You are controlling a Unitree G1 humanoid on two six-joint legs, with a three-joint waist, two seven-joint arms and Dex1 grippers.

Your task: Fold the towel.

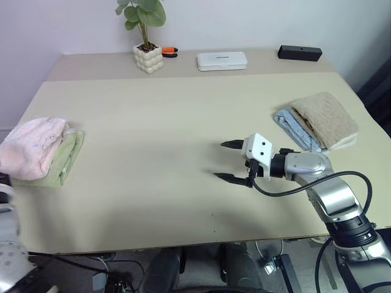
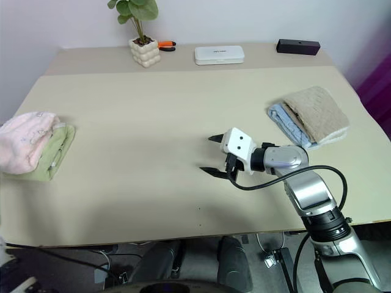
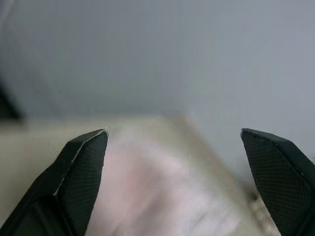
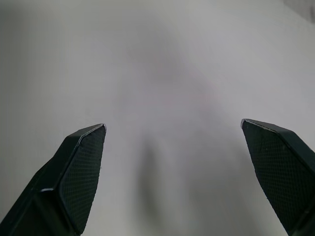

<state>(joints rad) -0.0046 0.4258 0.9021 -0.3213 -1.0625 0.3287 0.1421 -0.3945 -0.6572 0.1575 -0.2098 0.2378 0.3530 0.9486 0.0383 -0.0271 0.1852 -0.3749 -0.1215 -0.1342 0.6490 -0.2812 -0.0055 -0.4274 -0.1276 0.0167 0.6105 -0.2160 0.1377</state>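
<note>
The pink towel (image 1: pixel 32 148) is lying folded at the left edge of the counter (image 1: pixel 153 116), stacked on top of a light green towel (image 1: pixel 64 160). Judged from this arrangement, the folding is complete and the towel is sitting on a pile of finished items, kept clear of the central working area.

The left gripper (image 3: pixel 174 182) is standing released, its two black fingers (image 3: pixel 81 172) spread wide with nothing between them; the pink towel is showing beyond the fingers, not grasped. The gripper is pointing toward the towel and the wall behind it.

The right gripper (image 1: pixel 233 162) is over the bare middle of the counter, also released and holding nothing. It is well apart from every towel, and is moving.

Item count:
- Towels: four. One pink and one light green on the left pile; one beige towel (image 1: pixel 325 119) lying over one blue towel (image 1: pixel 296 129) on the right pile.
- Grippers: two, both empty.
- Objects along the back of the counter: one potted plant (image 1: pixel 146 36), one orange-handled tool (image 1: pixel 169 52), one white box (image 1: pixel 222 60), one black box (image 1: pixel 299 53).
</note>
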